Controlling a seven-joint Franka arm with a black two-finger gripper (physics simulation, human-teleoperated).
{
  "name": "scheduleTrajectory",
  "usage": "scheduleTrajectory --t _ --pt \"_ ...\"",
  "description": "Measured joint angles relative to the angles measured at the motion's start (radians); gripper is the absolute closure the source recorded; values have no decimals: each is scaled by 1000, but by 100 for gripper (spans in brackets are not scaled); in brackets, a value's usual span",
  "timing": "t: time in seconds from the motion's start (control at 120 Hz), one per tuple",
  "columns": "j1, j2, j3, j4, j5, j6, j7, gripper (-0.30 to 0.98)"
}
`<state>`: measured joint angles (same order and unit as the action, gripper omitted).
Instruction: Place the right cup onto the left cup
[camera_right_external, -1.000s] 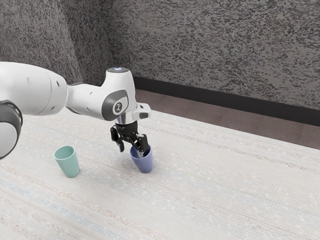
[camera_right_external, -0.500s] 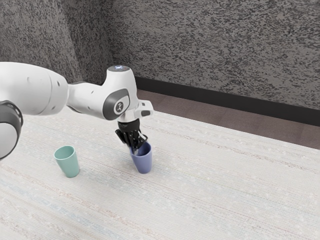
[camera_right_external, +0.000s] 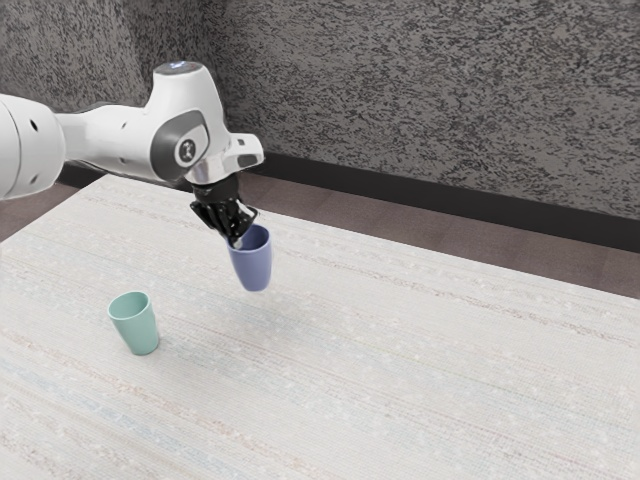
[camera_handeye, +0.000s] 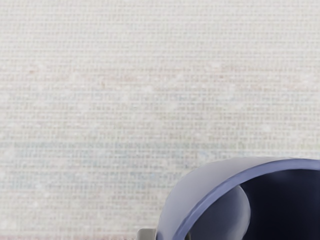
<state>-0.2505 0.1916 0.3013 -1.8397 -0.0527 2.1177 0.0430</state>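
Observation:
My gripper is shut on the near wall of the blue-purple cup, at the rim on the exterior view's left side of it. The cup hangs upright above the table. In the wrist view the same blue cup shows its rim and dark inside, with a fingertip at its outer wall. A mint-green cup stands upright on the table, toward the exterior view's left and apart from the held cup. Its mouth faces up.
The pale woven-textured table extends around and beneath both cups. Beyond its far edge are a brown floor and a dark speckled wall.
The fingers have closed on the blue cup's wall. My hand has risen with the cup and moved toward the exterior view's left. The green cup has stayed where it was.

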Motion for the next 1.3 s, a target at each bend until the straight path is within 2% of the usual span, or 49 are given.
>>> scheduleTrajectory --t 0.283,0.667,0.808,0.983,1.3 --pt "-1 -34 164 41 29 -100 19 78" --pt "-1 -33 339 27 25 -155 83 79" --pt "-9 -89 353 -44 32 -161 102 79" --pt "-60 -219 352 -183 100 -124 93 79" --pt "-56 -228 353 -244 136 -18 65 79"
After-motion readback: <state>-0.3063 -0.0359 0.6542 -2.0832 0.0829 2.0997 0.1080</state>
